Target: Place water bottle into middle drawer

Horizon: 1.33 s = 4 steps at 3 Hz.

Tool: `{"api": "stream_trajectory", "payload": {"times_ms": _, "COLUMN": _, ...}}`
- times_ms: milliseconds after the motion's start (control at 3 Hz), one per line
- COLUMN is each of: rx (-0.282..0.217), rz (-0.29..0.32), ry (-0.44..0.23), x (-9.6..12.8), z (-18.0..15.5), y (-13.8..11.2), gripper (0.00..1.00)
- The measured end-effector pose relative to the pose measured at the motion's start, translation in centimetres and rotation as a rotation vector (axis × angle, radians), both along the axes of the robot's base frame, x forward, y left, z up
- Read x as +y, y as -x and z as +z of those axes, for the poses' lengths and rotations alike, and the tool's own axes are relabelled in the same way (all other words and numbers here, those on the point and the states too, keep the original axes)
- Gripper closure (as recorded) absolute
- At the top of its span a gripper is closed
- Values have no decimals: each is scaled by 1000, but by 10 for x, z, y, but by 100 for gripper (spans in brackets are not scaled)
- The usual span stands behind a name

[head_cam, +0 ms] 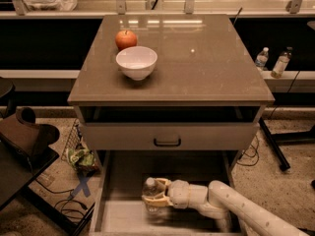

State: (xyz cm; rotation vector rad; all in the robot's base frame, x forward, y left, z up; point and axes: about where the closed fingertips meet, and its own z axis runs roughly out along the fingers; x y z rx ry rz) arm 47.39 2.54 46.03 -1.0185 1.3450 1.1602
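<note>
Low in the view, inside the pulled-out middle drawer [120, 216]: gripper [154, 198] opening around the water bottle [150, 183], one finger on each side of the body, white cap up. Bottle roughly upright, near the middle of the drawer, seemingly just over the pale floor; contact with it hard to tell. Arm [236, 208] reaching in from the lower right. Above, a flat drawer front [123, 137] with a black handle. On the cabinet top [206, 58], a white bowl [137, 62] with a red apple [126, 39] just behind.
</note>
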Motion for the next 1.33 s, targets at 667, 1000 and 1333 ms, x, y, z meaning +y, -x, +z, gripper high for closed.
{"api": "stream_trajectory", "payload": {"times_ms": 667, "rx": 0, "rz": 4, "ry": -2, "x": 2, "z": 1, "y": 1, "gripper": 4}}
{"api": "stream_trajectory", "payload": {"times_ms": 1000, "rx": 0, "rz": 6, "ry": -3, "x": 3, "z": 1, "y": 1, "gripper": 0}}
{"api": "stream_trajectory", "payload": {"times_ms": 1333, "rx": 0, "rz": 6, "ry": -3, "x": 3, "z": 1, "y": 1, "gripper": 0}}
